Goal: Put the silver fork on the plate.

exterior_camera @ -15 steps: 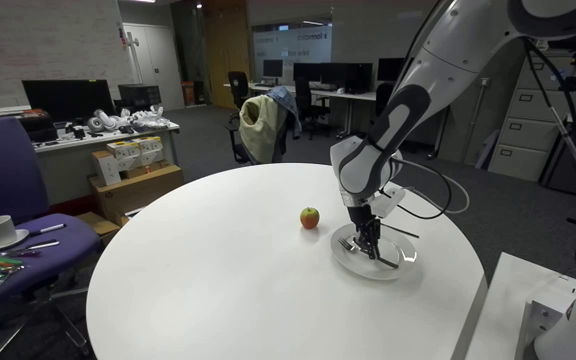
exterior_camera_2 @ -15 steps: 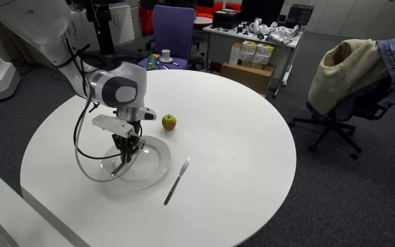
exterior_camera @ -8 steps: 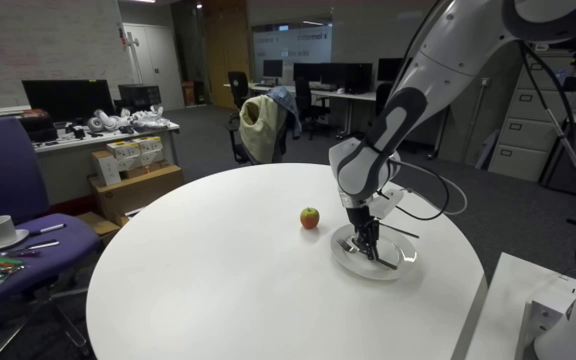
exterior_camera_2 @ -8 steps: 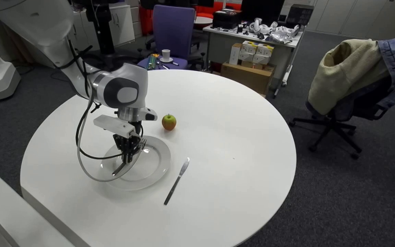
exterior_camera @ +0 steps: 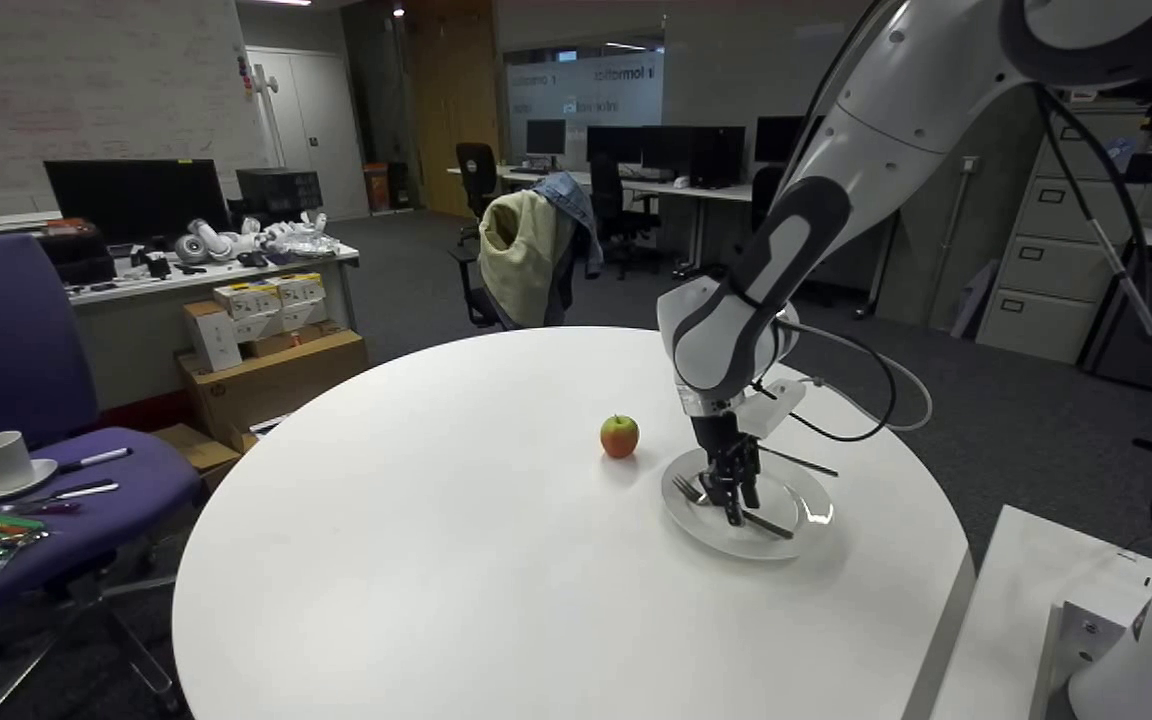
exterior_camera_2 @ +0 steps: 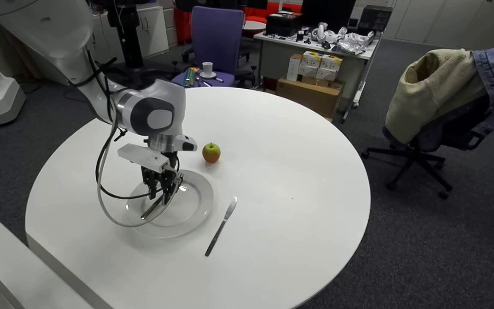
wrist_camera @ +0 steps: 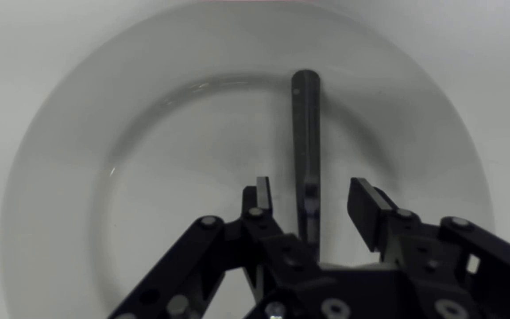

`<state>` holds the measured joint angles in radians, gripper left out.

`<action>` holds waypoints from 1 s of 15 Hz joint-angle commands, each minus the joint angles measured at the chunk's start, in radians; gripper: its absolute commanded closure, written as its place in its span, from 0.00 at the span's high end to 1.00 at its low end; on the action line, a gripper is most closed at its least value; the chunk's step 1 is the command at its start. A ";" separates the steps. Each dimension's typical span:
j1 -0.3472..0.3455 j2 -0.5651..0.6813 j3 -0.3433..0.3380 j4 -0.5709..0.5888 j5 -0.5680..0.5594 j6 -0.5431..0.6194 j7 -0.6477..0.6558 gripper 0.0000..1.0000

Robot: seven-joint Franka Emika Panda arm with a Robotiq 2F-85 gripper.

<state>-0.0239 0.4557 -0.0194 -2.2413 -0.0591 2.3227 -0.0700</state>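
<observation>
Black jointed claw (wrist_camera: 311, 197) stands low in the wrist frame with its two fingers spread, one on each side of the slim, dark-handled silver fork (wrist_camera: 307, 150), with gaps between. The fork lies on the round, flat white plate (wrist_camera: 60, 168), handle end toward the frame's top. In an exterior view, a red-and-green apple (exterior_camera: 619, 437) sits on the round white worktop (exterior_camera: 386, 520), upper left of the plate. A slim, dark-handled metal knife (exterior_camera_2: 220, 228) lies right of the plate in an exterior view.
</observation>
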 commanded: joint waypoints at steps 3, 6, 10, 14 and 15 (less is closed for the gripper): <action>0.014 -0.065 -0.003 -0.021 -0.012 0.005 0.031 0.99; 0.027 -0.128 0.004 -0.042 -0.009 -0.010 0.050 1.00; 0.053 -0.271 0.060 -0.116 0.130 -0.076 0.143 1.00; 0.094 -0.408 0.123 -0.193 0.256 -0.154 0.159 1.00; 0.106 -0.437 0.135 -0.207 0.278 -0.174 0.162 1.00</action>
<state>0.0559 0.1589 0.0896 -2.3582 0.1569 2.1994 0.0696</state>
